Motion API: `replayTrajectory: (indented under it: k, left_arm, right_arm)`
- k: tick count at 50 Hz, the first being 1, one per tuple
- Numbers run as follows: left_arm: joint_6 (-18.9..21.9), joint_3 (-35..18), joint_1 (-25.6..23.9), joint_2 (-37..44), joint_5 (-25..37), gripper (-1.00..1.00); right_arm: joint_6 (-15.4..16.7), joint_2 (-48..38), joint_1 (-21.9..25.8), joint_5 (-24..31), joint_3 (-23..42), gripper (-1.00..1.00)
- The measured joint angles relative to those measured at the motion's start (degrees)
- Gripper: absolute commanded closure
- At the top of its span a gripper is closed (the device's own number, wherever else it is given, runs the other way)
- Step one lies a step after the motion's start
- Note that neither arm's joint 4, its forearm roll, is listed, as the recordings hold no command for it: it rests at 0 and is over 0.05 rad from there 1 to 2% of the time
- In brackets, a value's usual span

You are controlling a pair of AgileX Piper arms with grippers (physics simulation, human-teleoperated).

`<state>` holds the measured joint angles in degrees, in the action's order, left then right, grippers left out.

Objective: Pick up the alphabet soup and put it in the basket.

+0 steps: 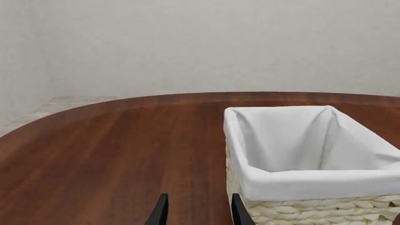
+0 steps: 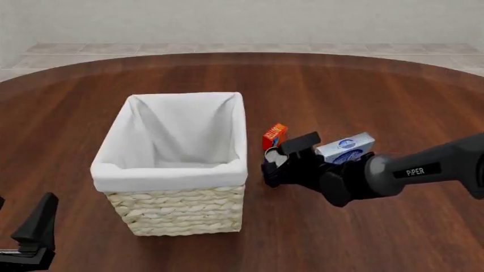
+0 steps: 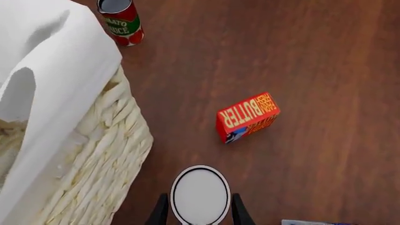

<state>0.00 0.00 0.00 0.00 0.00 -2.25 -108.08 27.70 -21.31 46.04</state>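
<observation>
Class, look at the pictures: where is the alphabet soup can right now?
In the right wrist view, the alphabet soup stands on the table between the right gripper jaws, close beside the basket, with the butter box just beyond.

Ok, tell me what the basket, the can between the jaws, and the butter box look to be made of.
Basket: pale woven wicker by its braided strands, with a matte white cloth liner folded over the rim.
Can: likely metal, judging by its plain silver-grey top and rim; its sides are hidden.
Butter box: probably printed cardboard, with sharp flat orange-red faces.

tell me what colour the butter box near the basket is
Orange-red with yellow lettering. The butter box shows best in the right wrist view, lying on the table.
</observation>
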Motion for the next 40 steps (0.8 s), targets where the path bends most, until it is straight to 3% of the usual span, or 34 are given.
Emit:
replayTrajectory:
  k: [4,5,40]
  left_arm:
    - [0.0,0.0,0.0,0.0,0.0,-1.0]
    - [0.0,0.0,0.0,0.0,0.0,-1.0]
    - [0.0,0.0,0.0,0.0,0.0,-1.0]
  right_arm:
    - [-0.1,-0.2,0.2,-0.1,-0.1,-1.0]
    - [-0.1,-0.2,0.2,-0.1,-0.1,1.0]
    - [2.1,3.6,0.8,0.0,-1.2,1.0]
